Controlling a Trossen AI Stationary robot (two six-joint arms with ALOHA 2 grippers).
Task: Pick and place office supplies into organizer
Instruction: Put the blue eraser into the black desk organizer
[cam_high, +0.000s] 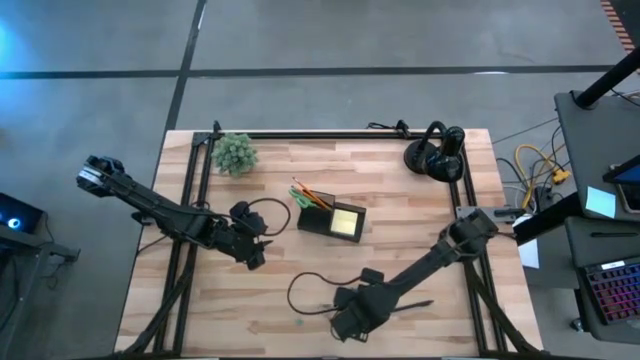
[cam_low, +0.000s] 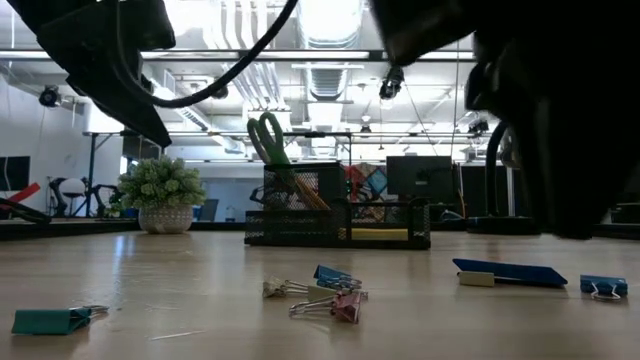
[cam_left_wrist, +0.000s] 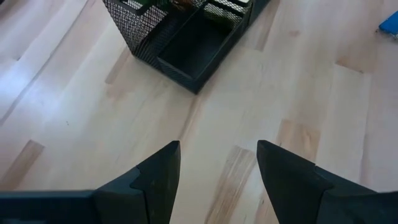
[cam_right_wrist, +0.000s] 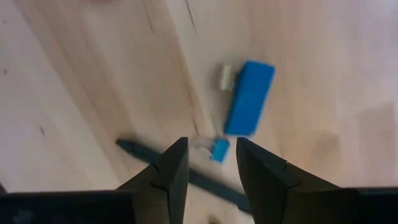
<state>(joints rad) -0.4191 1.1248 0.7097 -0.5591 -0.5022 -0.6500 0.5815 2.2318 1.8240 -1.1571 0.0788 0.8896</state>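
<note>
Black mesh organizer sits near the middle of the wooden table in your overhead view, yellow sticky-note pad in one compartment, orange pencils poking out of the taller one. Left gripper hangs just off the organizer's left side; right gripper is low near the front edge. Small supplies there are too tiny to name from above. Potted plant by the back-left corner, a round black headphone-like object by the back-right.

Table-level view gives you what overhead loses: green-handled scissors upright in the organizer, plus loose binder clips toward the front, a teal clip at the front left, a flat blue piece to the right. Both arms are only dark shapes along the top.

Left wrist view: left gripper half open over bare wood, nothing held; organizer ahead, cut off at the frame.

Right wrist view: right gripper narrowly parted, empty, above a black pen. A small blue clip and a larger blue block lie beyond, blurred.
</note>
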